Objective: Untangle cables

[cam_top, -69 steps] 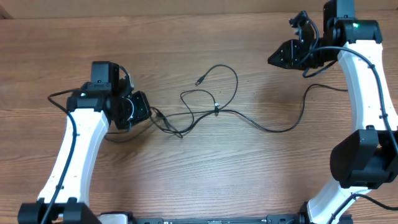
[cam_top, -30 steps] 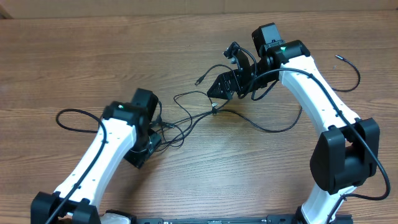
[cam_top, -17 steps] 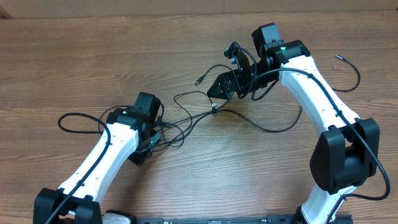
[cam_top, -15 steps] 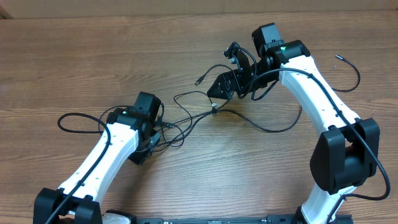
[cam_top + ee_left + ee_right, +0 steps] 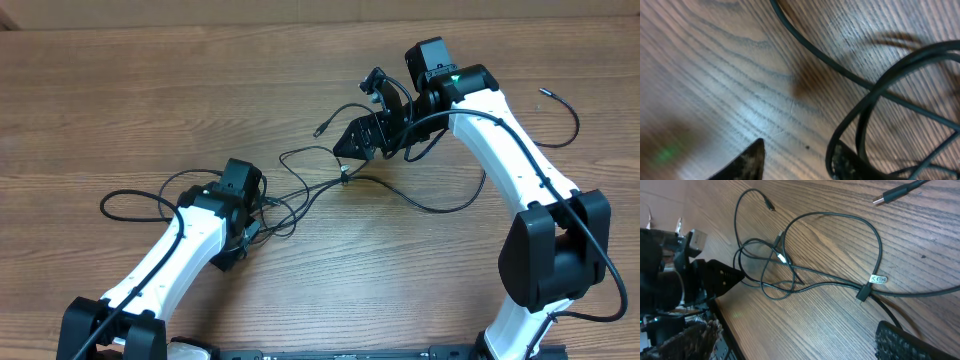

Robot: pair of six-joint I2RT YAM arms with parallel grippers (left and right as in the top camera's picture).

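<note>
Overhead: cables, thin black cords, lay looped and crossed mid-counter on brown wood-grain counter. One cord's curved end lay near right edge, toward far corner. Right gripper hung over tangle's far side. White left arm bent over its left end.

Left wrist: left gripper had jaws apart, bare wood between, nothing held. Glossy cord loop ran against one tip.

Right wrist: ribbed finger pad showed. Jaws looked spread, empty. Strand carried white tag. Silvery flat plug lay apart.
</note>
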